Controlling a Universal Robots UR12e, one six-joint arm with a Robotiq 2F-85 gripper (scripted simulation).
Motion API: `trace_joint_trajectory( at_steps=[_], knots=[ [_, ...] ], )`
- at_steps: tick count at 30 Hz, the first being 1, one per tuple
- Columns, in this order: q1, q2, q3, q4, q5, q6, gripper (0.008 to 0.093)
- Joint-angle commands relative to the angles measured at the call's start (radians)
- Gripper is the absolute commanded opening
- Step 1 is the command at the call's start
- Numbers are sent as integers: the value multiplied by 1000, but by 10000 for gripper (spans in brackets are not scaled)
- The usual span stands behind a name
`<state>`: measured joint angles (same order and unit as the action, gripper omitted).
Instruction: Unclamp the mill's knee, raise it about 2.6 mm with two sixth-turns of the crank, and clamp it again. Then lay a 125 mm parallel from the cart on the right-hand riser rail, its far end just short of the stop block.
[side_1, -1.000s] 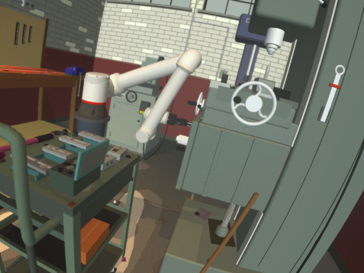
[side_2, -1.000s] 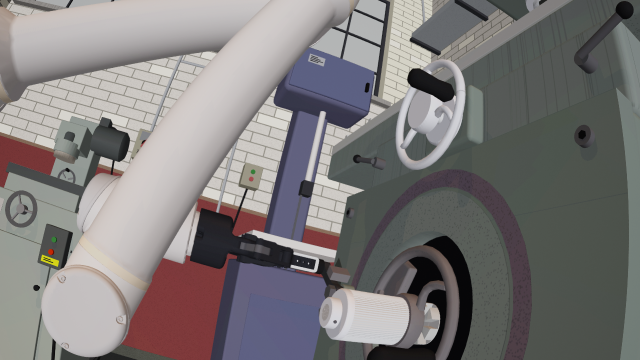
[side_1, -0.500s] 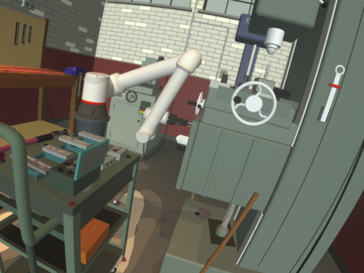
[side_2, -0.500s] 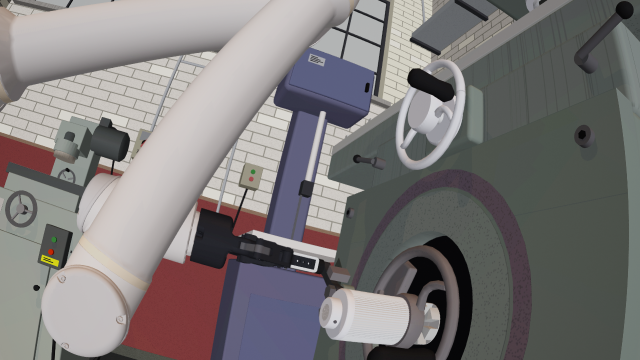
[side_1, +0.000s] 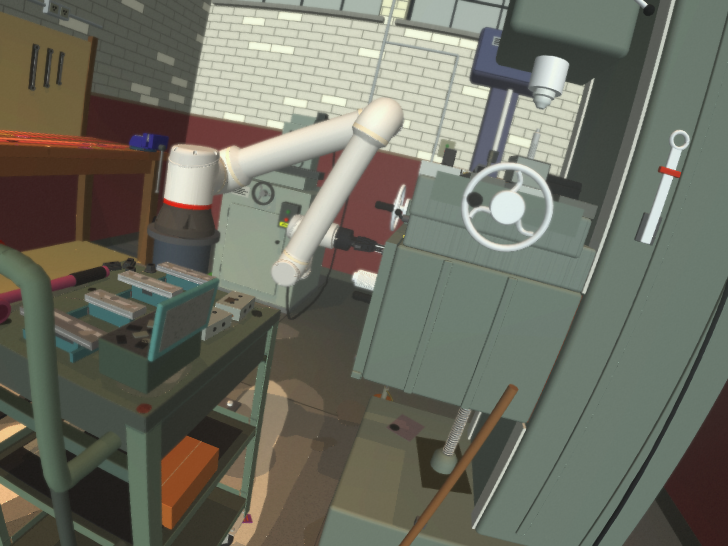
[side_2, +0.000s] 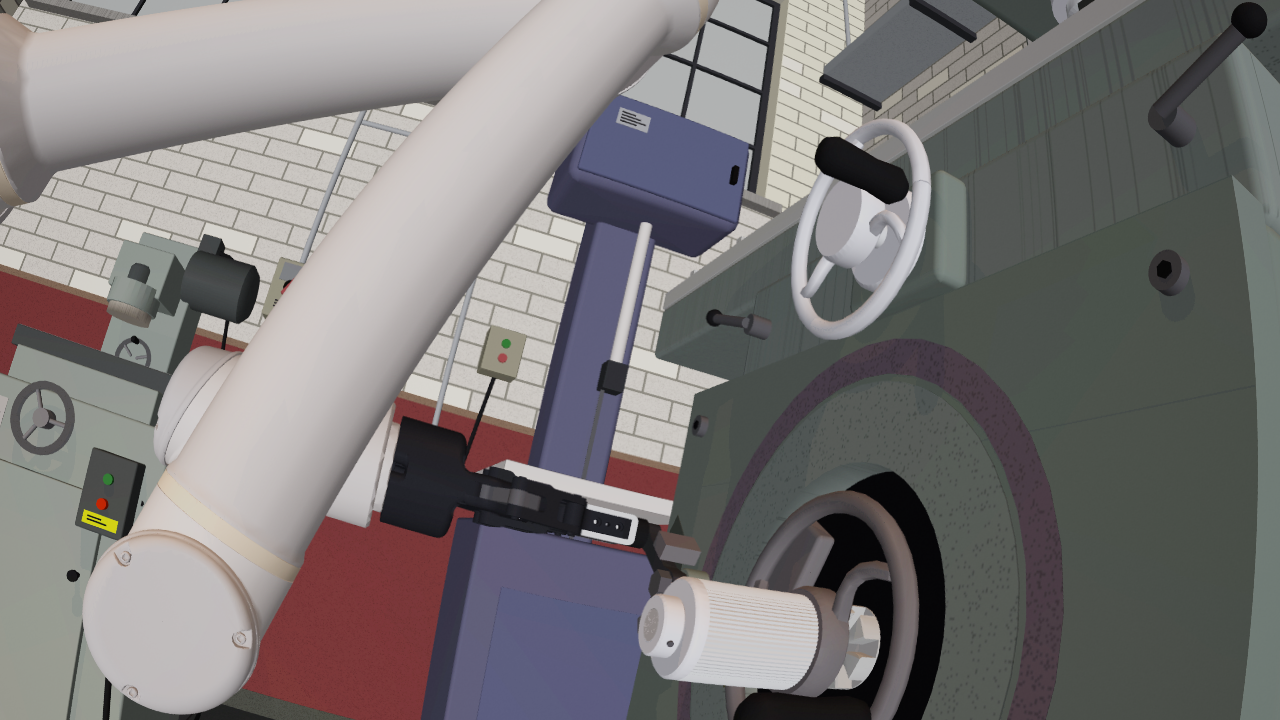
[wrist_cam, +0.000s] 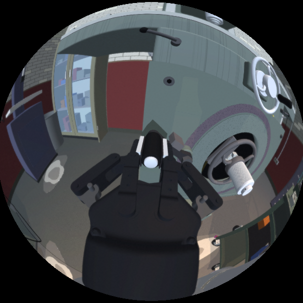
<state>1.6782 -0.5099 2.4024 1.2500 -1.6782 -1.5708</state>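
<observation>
The knee clamp lever (wrist_cam: 152, 147), a dark rod with a white ball end, sticks out of the mill's knee (side_1: 470, 317) just beside and above the white knurled crank handle (side_2: 743, 634). My gripper (wrist_cam: 152, 154) sits at the left face of the knee, closed around that lever. The crank handle (wrist_cam: 239, 175) projects from a round recess in the knee face, to the right of my fingers. The parallels (side_1: 150, 284) lie in a teal tray on the cart at the left. The riser rail and stop block are hidden from me.
The knee face (side_2: 1029, 466) stands right in front of the fingers. A white handwheel (side_2: 861, 228) sits above the crank. A blue drill press (side_2: 582, 430) stands behind my wrist. The cart (side_1: 117, 352) stands to the left across open floor.
</observation>
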Motion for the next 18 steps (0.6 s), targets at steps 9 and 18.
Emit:
trace_joint_trajectory(
  at_steps=[9,18],
  knots=[
    [0,-1,0,0,0,0,346],
    [0,-1,0,0,0,0,441]
  ],
)
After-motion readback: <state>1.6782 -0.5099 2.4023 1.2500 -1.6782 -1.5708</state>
